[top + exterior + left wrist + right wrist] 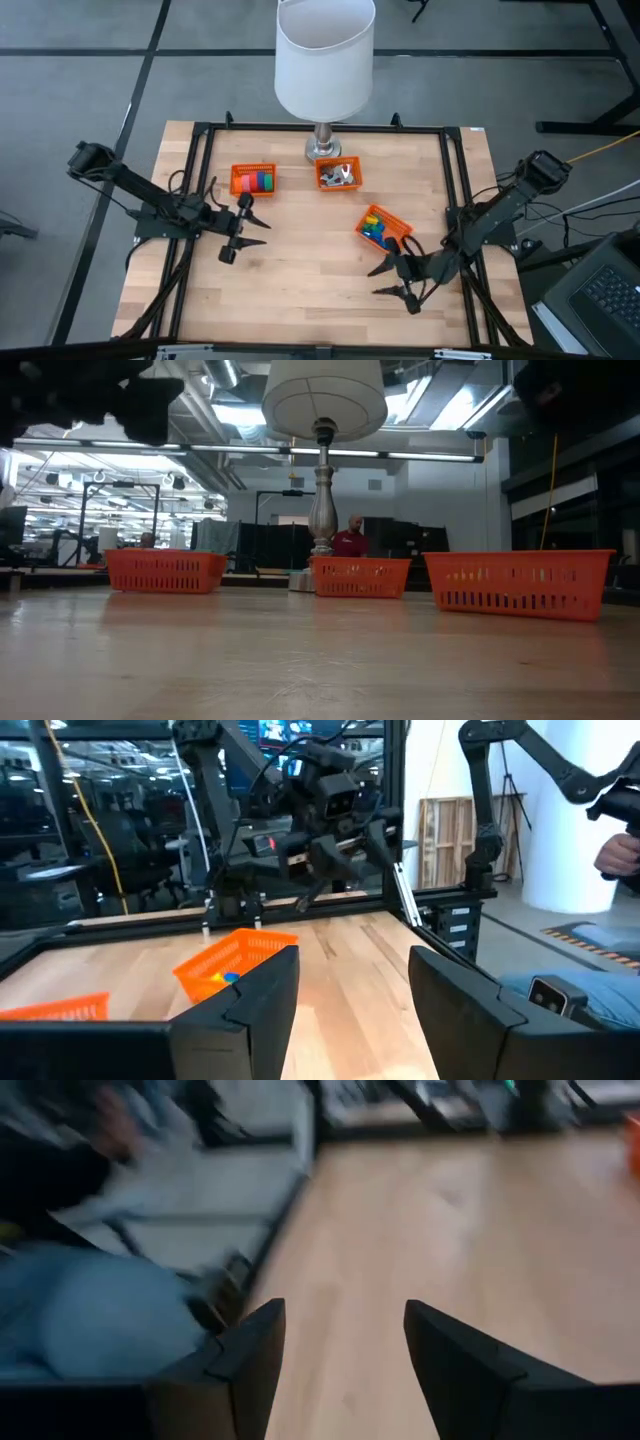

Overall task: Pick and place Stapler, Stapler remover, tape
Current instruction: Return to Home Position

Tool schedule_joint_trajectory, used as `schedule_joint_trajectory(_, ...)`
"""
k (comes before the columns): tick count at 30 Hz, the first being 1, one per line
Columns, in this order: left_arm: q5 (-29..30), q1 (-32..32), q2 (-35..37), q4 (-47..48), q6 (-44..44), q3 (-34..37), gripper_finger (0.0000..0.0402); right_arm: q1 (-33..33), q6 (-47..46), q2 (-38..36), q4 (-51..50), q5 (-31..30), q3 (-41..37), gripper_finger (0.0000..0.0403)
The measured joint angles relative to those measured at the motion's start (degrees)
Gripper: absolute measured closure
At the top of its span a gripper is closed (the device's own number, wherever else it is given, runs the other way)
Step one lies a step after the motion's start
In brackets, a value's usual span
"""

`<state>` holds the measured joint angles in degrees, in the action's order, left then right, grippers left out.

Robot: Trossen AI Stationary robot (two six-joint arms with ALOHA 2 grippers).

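- Two dark fingers (240, 1370) of the right gripper (345, 1325), spread apart, nothing held between them.
- Pale wooden table (460, 1210) stretching away beyond the fingers.
- Off the table's edge, a large blue shape (90, 1315), not identifiable.

wooden table (300, 290): three orange baskets (235, 181), white lamp (323, 55) at far edge.

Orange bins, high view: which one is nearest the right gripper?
The skewed bin with blue, green and yellow pieces, right beside the right gripper. The tape bin and the bin of silvery pieces sit square by the lamp base, farther off.
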<state>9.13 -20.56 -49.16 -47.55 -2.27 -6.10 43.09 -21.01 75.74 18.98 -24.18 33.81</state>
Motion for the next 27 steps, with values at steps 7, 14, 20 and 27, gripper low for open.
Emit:
schedule_joint_trajectory(7,0.39,-0.04,8.00,1.00,0.35,5.58,0.0213,-0.44,3.67,-0.58,17.03,1.44,-7.97,0.0192)
schedule_joint_trajectory(14,3.07,-0.04,14.80,9.26,0.72,5.61,0.0214,-0.46,6.64,-0.65,14.28,1.00,-8.99,0.0192)
schedule_joint_trajectory(20,-1.63,3.00,22.11,14.58,1.13,5.61,0.0213,-1.06,9.57,-0.65,14.29,0.87,-8.99,0.0192)
schedule_joint_trajectory(27,-14.08,13.50,30.89,23.60,2.22,5.61,0.0213,-6.09,14.39,-0.65,22.01,10.35,-11.85,0.0192)
